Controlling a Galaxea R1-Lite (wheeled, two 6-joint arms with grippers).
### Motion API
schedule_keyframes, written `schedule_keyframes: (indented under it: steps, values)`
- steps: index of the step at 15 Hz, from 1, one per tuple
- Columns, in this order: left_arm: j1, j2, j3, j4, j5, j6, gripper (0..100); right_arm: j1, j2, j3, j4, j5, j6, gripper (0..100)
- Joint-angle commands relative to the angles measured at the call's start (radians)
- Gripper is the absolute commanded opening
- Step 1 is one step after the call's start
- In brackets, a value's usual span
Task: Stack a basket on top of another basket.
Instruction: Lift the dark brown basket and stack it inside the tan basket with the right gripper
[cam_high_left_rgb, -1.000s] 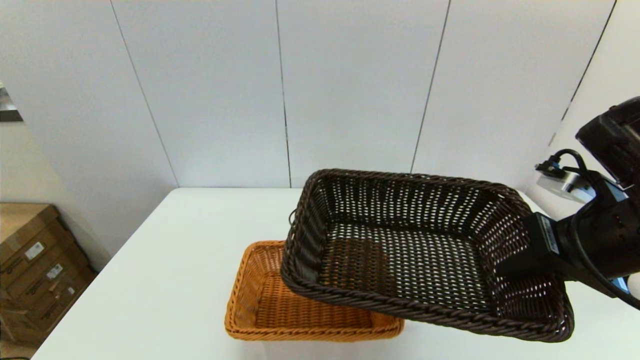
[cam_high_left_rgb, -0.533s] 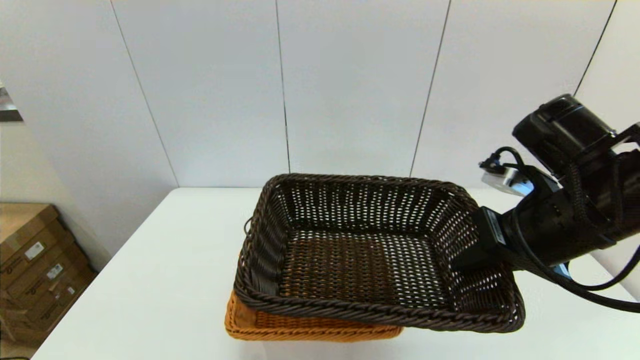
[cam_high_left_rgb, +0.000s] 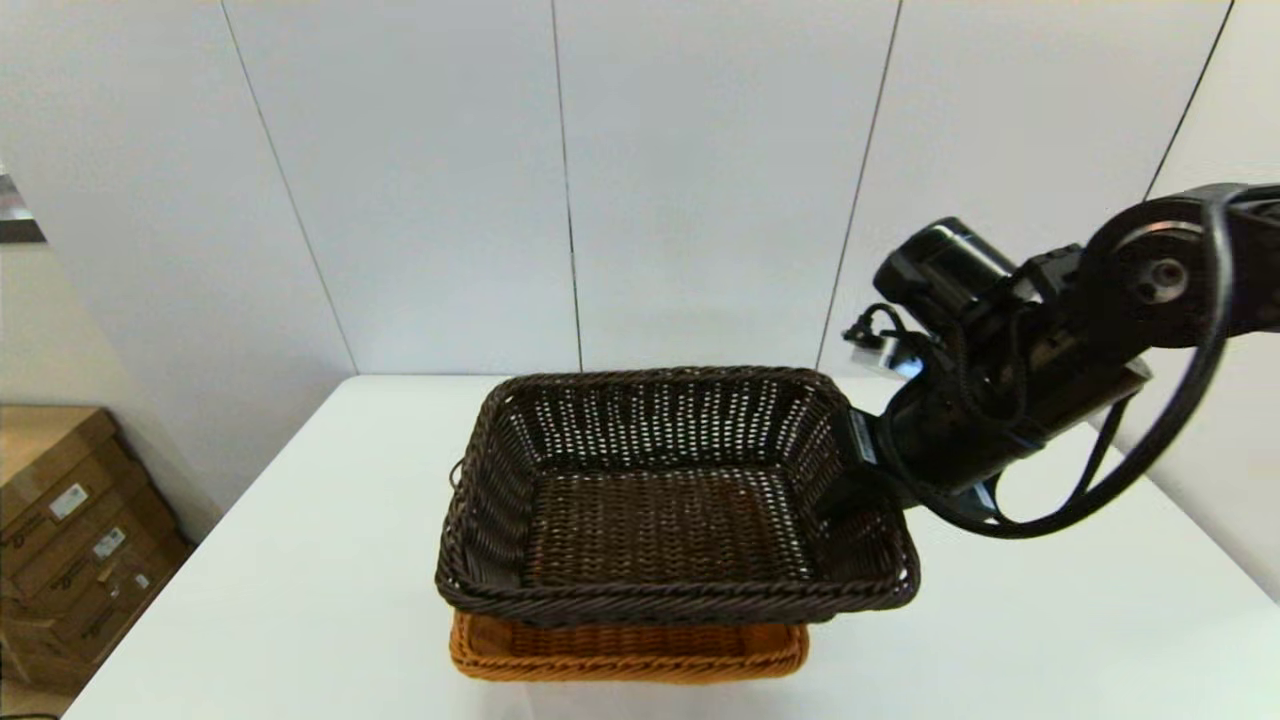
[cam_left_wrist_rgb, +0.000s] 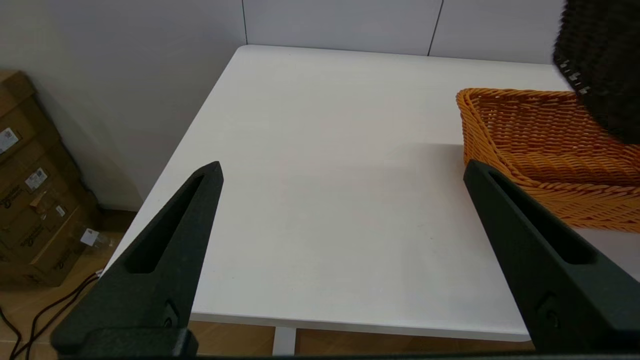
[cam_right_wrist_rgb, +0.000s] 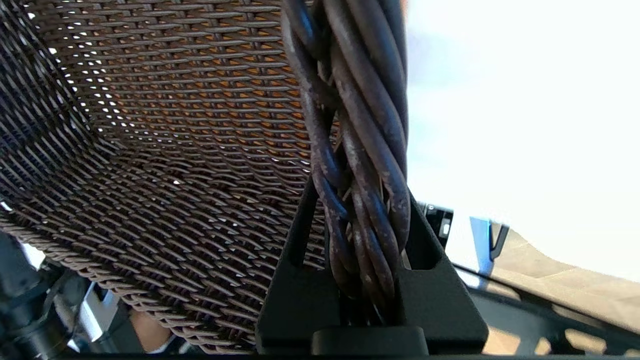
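A: Where do you stand?
B: Your right gripper (cam_high_left_rgb: 845, 490), clamped on the dark basket's (cam_high_left_rgb: 660, 500) 3 o'clock rim, holds it over the orange-tan basket (cam_high_left_rgb: 625, 650). Lowering and release remain; left gripper (cam_left_wrist_rgb: 340, 200) gapes idle.

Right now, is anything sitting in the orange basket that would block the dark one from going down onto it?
Nothing visible does. The dark brown basket, gripped at its rim by the right end effector, sits over the orange-tan basket, whose visible interior holds nothing. The left end effector is open and off to the side.
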Motion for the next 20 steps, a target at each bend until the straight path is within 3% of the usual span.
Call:
schedule_keyframes:
  steps: [1, 10, 20]
  values:
    - [0.0, 0.0, 0.0, 0.0, 0.0, -0.001, 100, 0.045, 0.15, -0.093, 0.005, 0.028, 0.002, 0]
    - [0.0, 0.0, 0.0, 0.0, 0.0, -0.001, 100, 0.081, 0.262, -0.148, -0.024, 0.053, 0.005, 0]
    - [0.0, 0.0, 0.0, 0.0, 0.0, -0.001, 100, 0.016, 0.275, -0.209, -0.019, 0.062, 0.012, 0]
